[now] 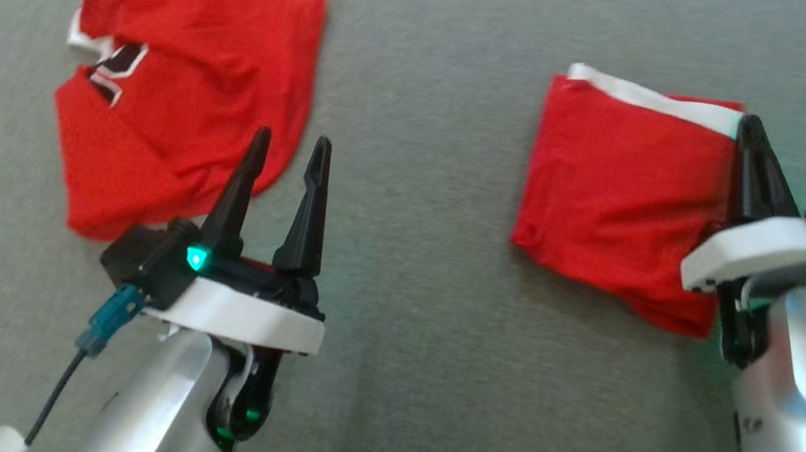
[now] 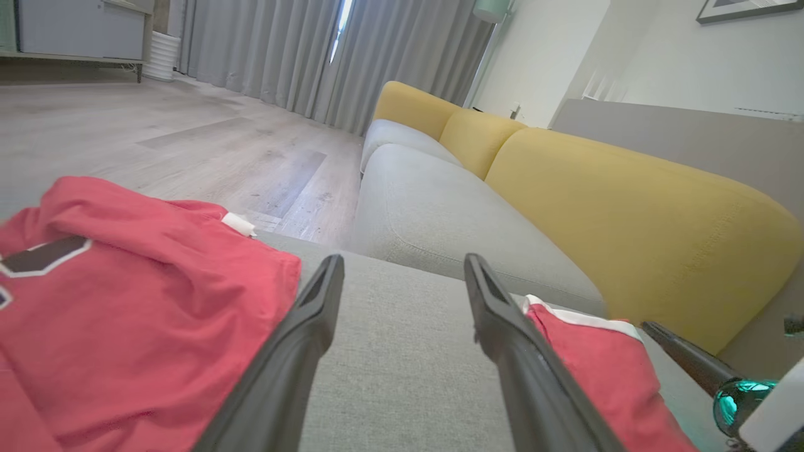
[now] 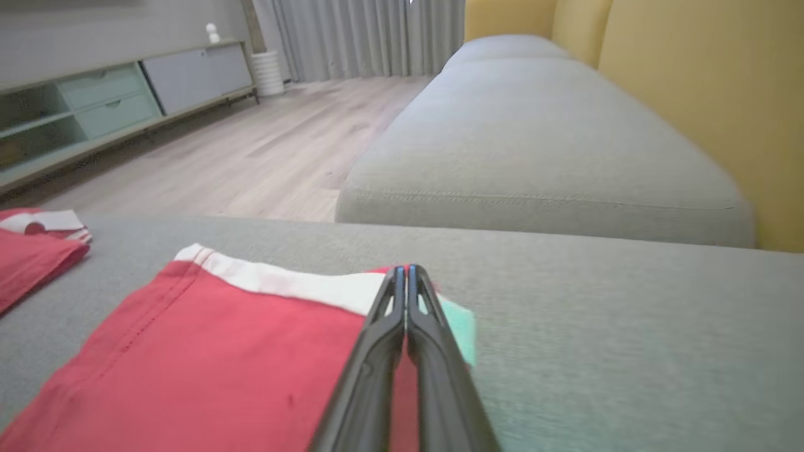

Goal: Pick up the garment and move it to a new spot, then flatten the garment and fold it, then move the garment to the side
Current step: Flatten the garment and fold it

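Rt hand (image 1: 748, 127) clamped on far-rt corner of folded garment (image 1: 620, 180) (white hem (image 1: 650, 95) pointing away).

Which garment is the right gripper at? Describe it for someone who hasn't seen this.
On the grey cushion, look to the robot's right, where the right gripper is shut at a corner. The folded garment is a neat red rectangle with a white band, unlike the crumpled garment bearing a black emblem.
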